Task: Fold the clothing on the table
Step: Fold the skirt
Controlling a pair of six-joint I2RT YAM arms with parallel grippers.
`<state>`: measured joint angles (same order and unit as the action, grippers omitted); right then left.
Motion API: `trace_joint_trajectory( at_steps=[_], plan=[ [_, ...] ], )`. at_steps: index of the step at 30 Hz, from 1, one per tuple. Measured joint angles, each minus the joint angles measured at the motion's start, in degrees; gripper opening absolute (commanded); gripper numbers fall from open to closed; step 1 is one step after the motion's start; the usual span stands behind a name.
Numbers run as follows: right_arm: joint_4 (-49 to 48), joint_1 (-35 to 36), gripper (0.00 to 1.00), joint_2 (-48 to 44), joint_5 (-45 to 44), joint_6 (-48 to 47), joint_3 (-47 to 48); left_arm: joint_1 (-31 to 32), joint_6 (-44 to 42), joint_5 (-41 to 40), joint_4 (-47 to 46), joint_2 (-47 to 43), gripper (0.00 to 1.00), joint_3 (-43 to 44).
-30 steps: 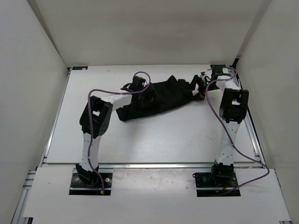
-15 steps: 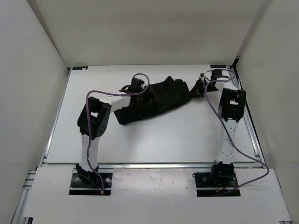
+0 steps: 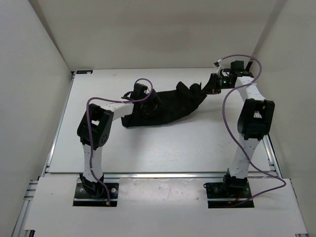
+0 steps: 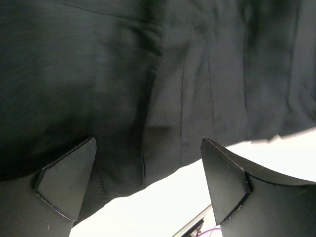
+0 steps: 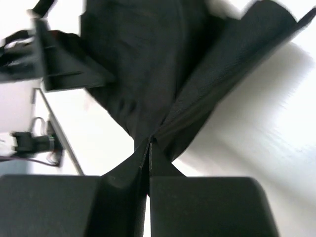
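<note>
Overhead view; wrist close-ups of clothing (image 3: pixel 173 102)

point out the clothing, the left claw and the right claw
clothing (image 3: pixel 172 102), top view, middle of the black fabric
left claw (image 4: pixel 148 148), left wrist view, midway between its open fingertips
right claw (image 5: pixel 149 144), right wrist view, where its shut fingertips pinch the fabric

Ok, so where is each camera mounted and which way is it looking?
Top external: fixed above and behind the arms, looking down on the table and clothing; both arms and bases show.
Left wrist: on the left arm, looking past the open left tool onto clothing; both fingers show.
Right wrist: on the right arm, looking along the shut right tool pinching a clothing edge; both fingers show.
Shared: all see the clothing on the table.
</note>
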<state>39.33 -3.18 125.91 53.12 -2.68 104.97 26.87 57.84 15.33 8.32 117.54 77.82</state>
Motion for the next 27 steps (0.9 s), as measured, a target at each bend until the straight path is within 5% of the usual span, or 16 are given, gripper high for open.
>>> trace_joint_trajectory(
  at_steps=[8,16,27],
  plan=[
    [-5.0,1.1,0.00,-25.0,-2.0,-5.9,-16.6,-1.7,1.1,-0.8,0.7,-6.8,0.99,-2.9],
    [-0.7,-2.3,0.00,-26.5,-2.9,-10.0,-18.8,4.8,2.3,0.7,2.1,2.3,0.98,6.7],
    [1.0,-1.6,0.00,-32.0,-1.8,-9.9,-16.9,9.2,7.4,3.5,-0.2,5.9,0.99,7.1]
  ],
)
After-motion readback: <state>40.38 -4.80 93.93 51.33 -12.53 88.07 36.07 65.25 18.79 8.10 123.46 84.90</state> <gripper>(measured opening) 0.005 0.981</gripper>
